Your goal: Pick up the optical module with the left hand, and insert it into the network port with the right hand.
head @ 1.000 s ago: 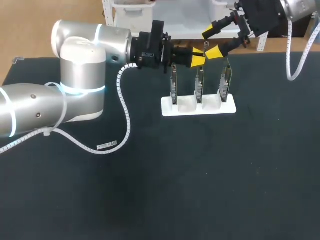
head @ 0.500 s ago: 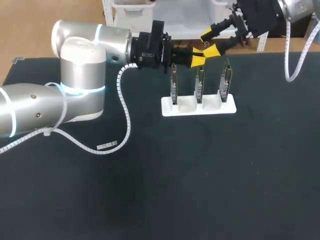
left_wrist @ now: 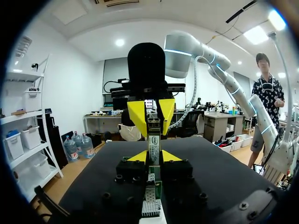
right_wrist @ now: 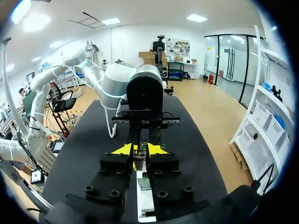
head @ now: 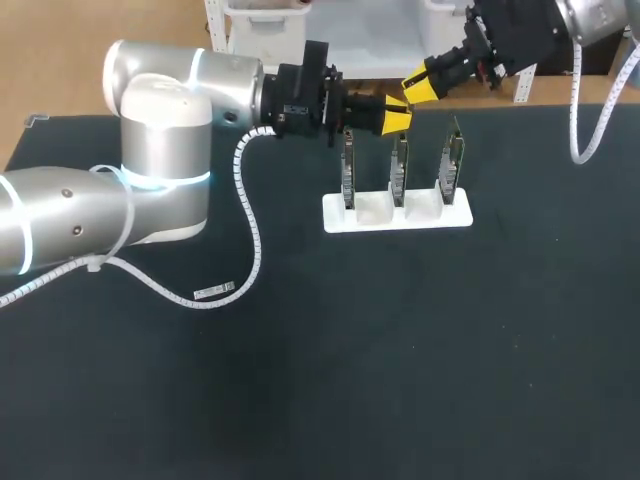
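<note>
Module (left_wrist: 153,140) handover above the rack (head: 455,216).
Right gripper (head: 411,91), spread a second ago, now clamps the module; left gripper (head: 396,118) grips it too; left should release next.

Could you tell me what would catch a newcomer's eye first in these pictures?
The two end effectors meet tip to tip above the far side of the table: the left end effector and the right end effector both clamp the optical module. Just below them stands a white holder with three upright circuit boards.
</note>
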Available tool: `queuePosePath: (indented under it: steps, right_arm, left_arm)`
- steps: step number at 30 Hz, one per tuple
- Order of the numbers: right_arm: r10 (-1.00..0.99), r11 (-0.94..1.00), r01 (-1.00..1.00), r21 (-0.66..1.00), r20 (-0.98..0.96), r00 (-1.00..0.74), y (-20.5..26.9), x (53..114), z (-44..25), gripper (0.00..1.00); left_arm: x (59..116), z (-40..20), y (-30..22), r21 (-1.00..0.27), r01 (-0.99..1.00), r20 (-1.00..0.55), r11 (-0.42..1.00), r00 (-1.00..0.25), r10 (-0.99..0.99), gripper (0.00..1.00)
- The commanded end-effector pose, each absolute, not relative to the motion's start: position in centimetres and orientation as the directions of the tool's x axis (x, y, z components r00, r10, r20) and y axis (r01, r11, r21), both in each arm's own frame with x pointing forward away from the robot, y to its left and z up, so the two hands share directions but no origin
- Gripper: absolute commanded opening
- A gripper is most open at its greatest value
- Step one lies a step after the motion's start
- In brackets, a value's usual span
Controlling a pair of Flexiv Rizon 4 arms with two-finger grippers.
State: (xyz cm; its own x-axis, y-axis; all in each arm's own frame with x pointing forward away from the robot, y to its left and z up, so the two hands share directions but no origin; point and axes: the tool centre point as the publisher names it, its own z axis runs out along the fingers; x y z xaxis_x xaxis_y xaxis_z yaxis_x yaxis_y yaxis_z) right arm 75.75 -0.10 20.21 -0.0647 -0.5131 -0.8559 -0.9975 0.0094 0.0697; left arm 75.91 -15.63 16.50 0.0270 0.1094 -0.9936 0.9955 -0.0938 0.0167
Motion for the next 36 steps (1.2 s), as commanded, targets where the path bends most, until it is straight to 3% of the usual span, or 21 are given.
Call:
queuePosePath:
  steps: [1, 17, 36]
  right_arm:
    - [-0.511, 0.01, -0.998, 0.067, -0.857, -0.063, -0.2, 75.6, 20.2, 0.0]
    - [-0.506, 0.014, -0.998, 0.06, -0.861, -0.059, -0.4, 75.7, 20.4, 0.0]
    - [-0.516, -0.002, -0.998, 0.057, -0.856, -0.047, -0.6, 75.7, 20.5, 0.0]
  left_arm:
    - [76.2, 16.5, -15.7, 0.016, 0.995, -0.993, -0.099, 0.027, 0.112, 1.0]
    - [76.1, 16.8, -15.6, 0.021, 0.995, -0.991, -0.1, 0.034, 0.127, 1.0]
    - [75.2, 19.3, -14.4, 0.023, 0.995, -0.892, -0.092, 0.062, 0.448, 1.0]
